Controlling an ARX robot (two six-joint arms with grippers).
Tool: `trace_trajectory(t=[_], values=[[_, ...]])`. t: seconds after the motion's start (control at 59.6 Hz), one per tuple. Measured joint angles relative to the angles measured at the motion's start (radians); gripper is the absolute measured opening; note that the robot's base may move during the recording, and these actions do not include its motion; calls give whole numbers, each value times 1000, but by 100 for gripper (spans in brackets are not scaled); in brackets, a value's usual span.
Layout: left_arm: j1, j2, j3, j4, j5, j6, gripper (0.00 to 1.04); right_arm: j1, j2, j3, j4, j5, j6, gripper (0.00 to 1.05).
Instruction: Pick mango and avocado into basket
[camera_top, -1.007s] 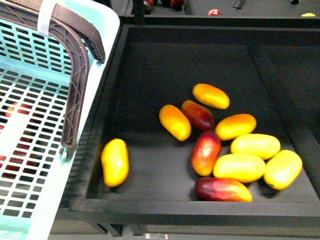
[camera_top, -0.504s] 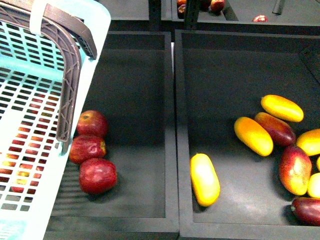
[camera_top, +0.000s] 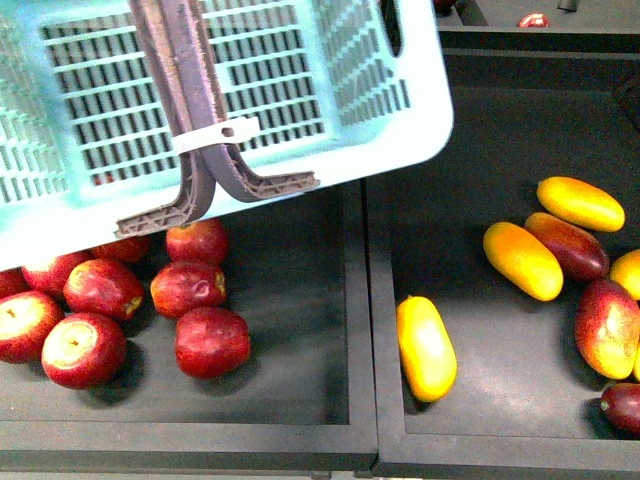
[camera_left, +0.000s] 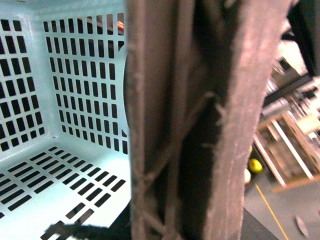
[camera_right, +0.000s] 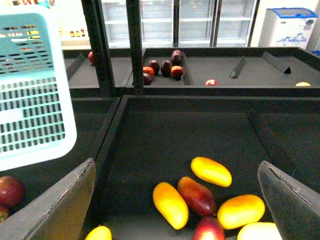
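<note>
– Grippers first: what's each one doing?

– Right gripper (camera_right: 175, 164) is spread wide with nothing between its fingers (camera_right: 65, 205), hanging over the right tray (camera_right: 165, 130). The left one I honestly can't tell, since its fingers don't show anywhere. The left wrist view is pretty much all brown handles (camera_left: 200, 125), super close and blurry, with the inside of the basket (camera_left: 75, 100) behind them.

– And the basket itself?

– Light teal plastic with slotted walls and floor. In the front view it's up off the trays and tilted, with a slotted face turned to the camera, covering the far part of the left tray (camera_top: 200, 435). The two handles lie together across that face, cinched with a white zip tie (camera_top: 215, 132).

– Where's the mango?

– The mango (camera_top: 426, 347) is lying on the black floor of the right tray, just beside the divider, on its own. It's smooth, oblong and yellow-orange all over, with no red on it. Well apart to its right is a cluster: several more plain yellow mangoes (camera_top: 522, 260) mixed with red-blushed mangoes (camera_top: 607, 328). Red apples (camera_top: 212, 341) sit in the left tray, some of them half hidden by the basket's edge.
</note>
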Motion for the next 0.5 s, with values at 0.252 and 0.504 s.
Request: trace_trajectory(t=[0.252,0.504], values=[[-68,179,214,-208,197,106,15,0,0,0,0,0,0,96],[-119,296,357,-280,189,190,15,-24,33,24,-66,-81,35,96]])
